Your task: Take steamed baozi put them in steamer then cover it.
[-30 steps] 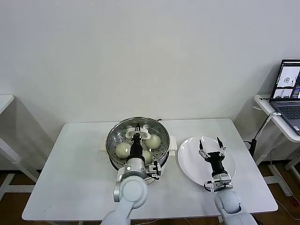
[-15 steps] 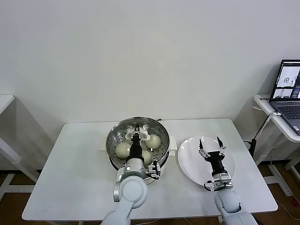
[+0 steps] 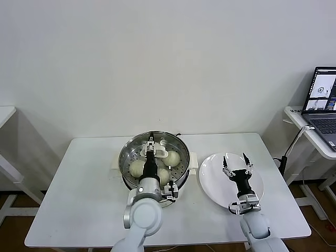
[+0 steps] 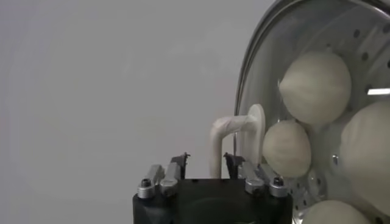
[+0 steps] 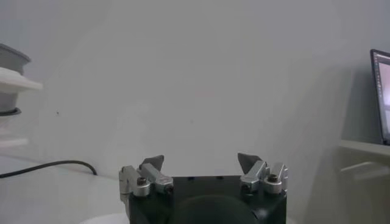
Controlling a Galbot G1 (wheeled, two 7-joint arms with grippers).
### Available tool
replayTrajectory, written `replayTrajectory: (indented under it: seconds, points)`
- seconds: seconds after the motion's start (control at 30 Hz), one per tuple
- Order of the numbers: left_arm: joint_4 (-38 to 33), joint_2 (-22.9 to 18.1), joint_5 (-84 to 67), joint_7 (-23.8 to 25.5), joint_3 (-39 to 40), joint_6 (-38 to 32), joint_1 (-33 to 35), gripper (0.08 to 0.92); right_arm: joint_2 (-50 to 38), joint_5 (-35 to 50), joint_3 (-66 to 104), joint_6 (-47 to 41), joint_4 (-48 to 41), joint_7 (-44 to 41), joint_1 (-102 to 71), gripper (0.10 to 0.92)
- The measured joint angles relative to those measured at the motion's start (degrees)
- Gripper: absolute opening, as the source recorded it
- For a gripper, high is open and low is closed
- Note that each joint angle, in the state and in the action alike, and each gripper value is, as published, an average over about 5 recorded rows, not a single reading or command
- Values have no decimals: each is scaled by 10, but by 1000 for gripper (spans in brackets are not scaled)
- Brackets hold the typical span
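Right gripper: the right gripper [image 3: 234,160] hovers over the flat white round plate [image 3: 210,181] at the near right of the white table [image 3: 79,184], fingers spread wide, nothing between them; this arm looks idle.
Left gripper: the left gripper [image 3: 151,143] reaches over the large round shiny steel steamer [image 3: 126,152] on its white base, fingers opening around the white oblong handle [image 4: 234,128] of the round clear glass cover [image 4: 259,36].
Cover: the left wrist view shows the cover seen edge-on along its metal rim, with the buns visible through the glass; whether it is fully seated on the steamer I cannot tell.
Baozi: the smooth cream-white domed steamed baozi [image 3: 137,167] all lie on the perforated tray inside the steamer; at least three show in the head view and four in the left wrist view, and the plate holds none.
Step in hand: loading appears finished; the covering step is under way, nearly the end of the task.
Next move: I judge it calls for finishing opening the fingers, then drawing the arm back so the handle is not dragged.
Change: against the earlier head frames, the left gripper has shifted slightly farther toward the steamer's back edge and its wrist a touch leftward; the right gripper has not moved.
Far: an open laptop [image 3: 326,100] sits on a side desk at far right.
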Motion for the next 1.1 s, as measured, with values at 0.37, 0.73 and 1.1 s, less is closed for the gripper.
replayTrajectory:
  seconds: [0.37, 0.73, 1.1]
  points:
    - [-79, 50, -78, 15, 3, 12, 33, 823, -4, 0, -2, -7, 7, 2, 1, 823]
    - [-192, 139, -303, -36, -78, -11, 97, 823, -11, 38, -4, -42, 40, 7, -20, 823]
    - [-131, 153, -700, -165, -257, -191, 151, 823, -8, 113, 8, -77, 97, 2, -62, 823]
